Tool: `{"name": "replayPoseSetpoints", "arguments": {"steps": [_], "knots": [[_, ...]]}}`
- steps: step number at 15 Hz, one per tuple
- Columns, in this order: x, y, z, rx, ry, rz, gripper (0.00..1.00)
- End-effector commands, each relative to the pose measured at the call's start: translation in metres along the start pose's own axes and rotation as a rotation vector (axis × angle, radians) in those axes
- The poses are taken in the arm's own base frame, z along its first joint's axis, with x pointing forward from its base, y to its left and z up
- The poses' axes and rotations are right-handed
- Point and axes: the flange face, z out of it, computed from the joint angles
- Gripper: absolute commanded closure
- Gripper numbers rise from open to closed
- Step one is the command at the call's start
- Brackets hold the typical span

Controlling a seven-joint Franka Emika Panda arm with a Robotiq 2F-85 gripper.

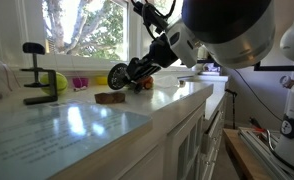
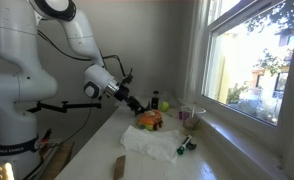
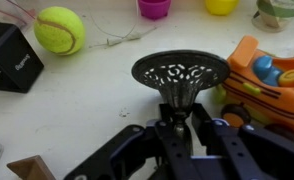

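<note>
My gripper [image 3: 175, 115] is shut on the stem of a black perforated strainer-like disc [image 3: 180, 70] and holds it just above the white counter. An orange toy vehicle [image 3: 272, 72] with coloured pieces stands right beside the disc. In both exterior views the gripper [image 1: 127, 73] [image 2: 135, 103] hangs low over the counter next to the orange toy [image 1: 145, 84] [image 2: 149, 120].
A tennis ball [image 3: 60, 30] [image 1: 59, 82] and a black clamp [image 3: 12, 58] [image 1: 35, 75] sit by the window. A pink cup [image 3: 154, 8] and a yellow cup [image 3: 222, 6] stand at the back. A brown block [image 1: 109, 97] [image 2: 119, 168] lies nearer the counter edge. A white cloth [image 2: 152, 143] lies on the counter.
</note>
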Motion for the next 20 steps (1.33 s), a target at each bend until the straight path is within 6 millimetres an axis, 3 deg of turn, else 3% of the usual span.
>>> {"name": "replayPoseSetpoints", "arguments": {"steps": [1, 10, 11, 12, 18, 20], "knots": [[0.0, 0.0, 0.0, 0.0, 0.0, 0.0, 0.71], [0.0, 0.0, 0.0, 0.0, 0.0, 0.0, 0.71], [-0.001, 0.0001, -0.0013, 0.007, -0.009, -0.007, 0.46], [-0.0026, 0.0003, -0.0027, 0.014, -0.021, -0.021, 0.45], [-0.0077, 0.0047, -0.0063, 0.013, -0.052, -0.05, 0.04], [-0.0096, 0.0054, -0.0086, 0.023, -0.069, -0.099, 0.0]]}}
